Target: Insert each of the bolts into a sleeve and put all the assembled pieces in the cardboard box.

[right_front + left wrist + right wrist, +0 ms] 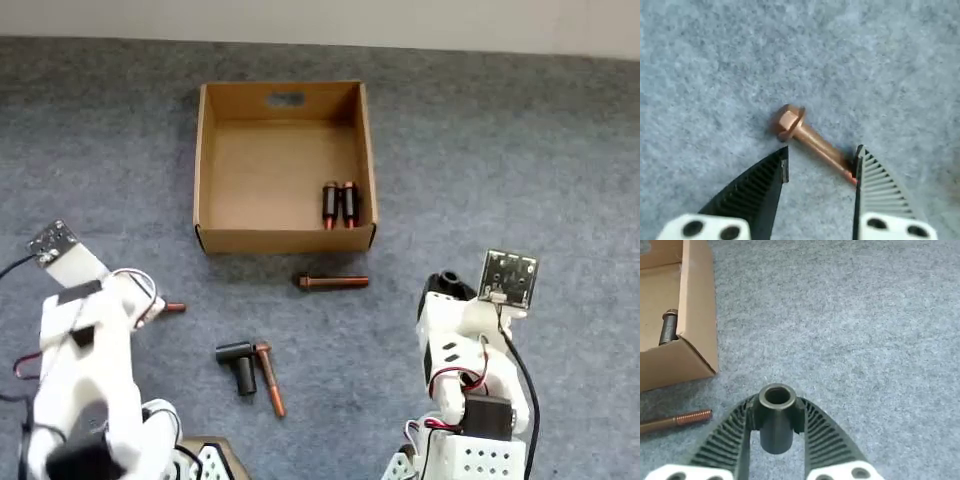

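Note:
A copper bolt [810, 137] lies on the grey carpet just ahead of my left gripper [821, 167], which is open; the bolt's threaded end touches one finger. From above, this bolt [172, 308] pokes out beside the left gripper [155, 305]. My right gripper [776, 405] is shut on a black sleeve [776, 415], held with its bore facing up; it shows in the high view as the sleeve [447, 283]. Another bolt [333, 282] lies in front of the cardboard box [210, 150]. Two black sleeves [240, 365] and a third bolt [270, 378] lie between the arms.
Two assembled pieces [338, 204] rest in the box's near right corner; one of them [667, 327] shows behind the box wall [695, 315]. The threaded end of the bolt [685, 418] in front of the box lies close to the right gripper.

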Controlling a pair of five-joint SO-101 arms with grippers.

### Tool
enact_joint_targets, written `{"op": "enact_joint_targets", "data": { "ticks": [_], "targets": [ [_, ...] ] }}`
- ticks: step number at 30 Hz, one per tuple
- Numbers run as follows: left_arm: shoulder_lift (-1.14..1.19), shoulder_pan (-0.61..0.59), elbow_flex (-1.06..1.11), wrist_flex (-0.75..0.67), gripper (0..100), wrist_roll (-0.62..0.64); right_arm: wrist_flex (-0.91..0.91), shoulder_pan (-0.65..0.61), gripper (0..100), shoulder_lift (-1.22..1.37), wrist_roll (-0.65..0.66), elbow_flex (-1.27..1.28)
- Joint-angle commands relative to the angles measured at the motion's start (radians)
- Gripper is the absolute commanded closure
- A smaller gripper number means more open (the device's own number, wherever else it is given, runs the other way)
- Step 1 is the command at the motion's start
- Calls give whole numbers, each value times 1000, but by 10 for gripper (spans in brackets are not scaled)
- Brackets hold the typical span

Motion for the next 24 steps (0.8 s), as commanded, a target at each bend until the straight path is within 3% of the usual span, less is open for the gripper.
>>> {"op": "enact_joint_targets", "data": {
  "ticks": [1,7,11,16,19,24],
  "targets": [
    [159,-27,-147,83,789,6,2,-7,993,-10,-8,-4],
    [361,-31,-335,212,804,0,1,-7,993,-10,-8,-4],
    [403,-30,-384,233,999,-77,-1,-7,993,-10,-8,-4],
    [401,-27,-390,229,991,-146,-1,-7,993,-10,-8,-4],
    [401,-8,-390,238,992,-285,-1,-7,993,-10,-8,-4],
    [401,39,-390,358,992,-640,-1,-7,993,-10,-8,-4]
  ]
}}
